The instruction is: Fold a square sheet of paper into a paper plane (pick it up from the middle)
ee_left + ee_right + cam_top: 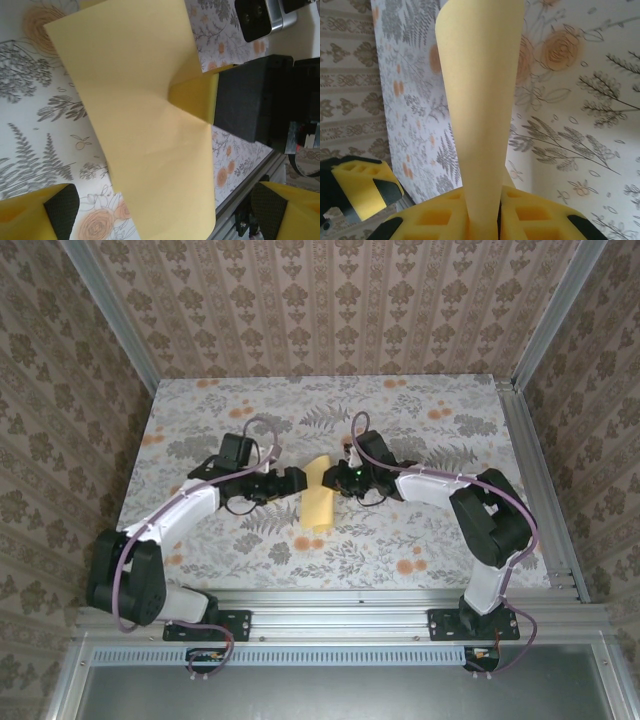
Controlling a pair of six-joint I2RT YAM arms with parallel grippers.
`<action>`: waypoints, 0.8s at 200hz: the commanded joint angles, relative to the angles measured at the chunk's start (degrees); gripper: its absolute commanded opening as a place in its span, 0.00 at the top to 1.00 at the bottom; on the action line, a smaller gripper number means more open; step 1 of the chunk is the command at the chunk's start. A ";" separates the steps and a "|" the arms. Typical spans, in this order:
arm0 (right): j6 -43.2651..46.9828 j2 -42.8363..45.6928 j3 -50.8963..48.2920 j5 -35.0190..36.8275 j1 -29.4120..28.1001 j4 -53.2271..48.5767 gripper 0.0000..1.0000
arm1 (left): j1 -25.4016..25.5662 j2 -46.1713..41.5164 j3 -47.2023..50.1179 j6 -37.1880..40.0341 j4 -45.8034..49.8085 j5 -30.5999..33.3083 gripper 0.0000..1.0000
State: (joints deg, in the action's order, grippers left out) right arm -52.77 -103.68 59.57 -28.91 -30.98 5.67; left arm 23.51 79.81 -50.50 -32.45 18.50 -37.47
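Between the two grippers at mid-table, the sheet of paper (pixel 317 502) lies curved, not flat, over the flowered cloth (pixel 420 530). Right gripper (pixel 484 210): jaws clenched on one edge of the sheet. Left gripper (pixel 165 207): jaws spread wide beside the sheet, grasping nothing; contact cannot be determined.

The top external camera hangs high above and behind the arm bases, looking steeply down and toward the far wall, distant enough to hold the whole grey-and-orange flower-printed tablecloth (pixel 450 410); the left wrist camera sits very close over the thin pale-yellow sheet of paper (pixel 140 115), facing rightward at the black-and-yellow right gripper (pixel 200 95); the right wrist camera looks leftward along its own fingers (pixel 535 220), closer still; all three share that paper and the cloth around it at the table's middle.
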 commanded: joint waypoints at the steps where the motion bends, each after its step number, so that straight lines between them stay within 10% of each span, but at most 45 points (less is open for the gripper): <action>1: 3.54 -1.97 -2.96 -1.83 1.53 0.83 0.78 | 2.24 2.13 0.99 -3.68 -7.16 0.27 0.10; 160: 2.59 -1.49 -8.77 3.02 4.97 4.77 0.70 | 12.25 15.07 -0.34 -5.76 -14.74 5.75 0.45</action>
State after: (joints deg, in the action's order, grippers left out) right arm -48.77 -106.65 51.77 -28.25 -26.24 8.05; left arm 34.59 93.08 -49.93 -37.98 5.63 -31.66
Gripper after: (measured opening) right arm 0.292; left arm 0.569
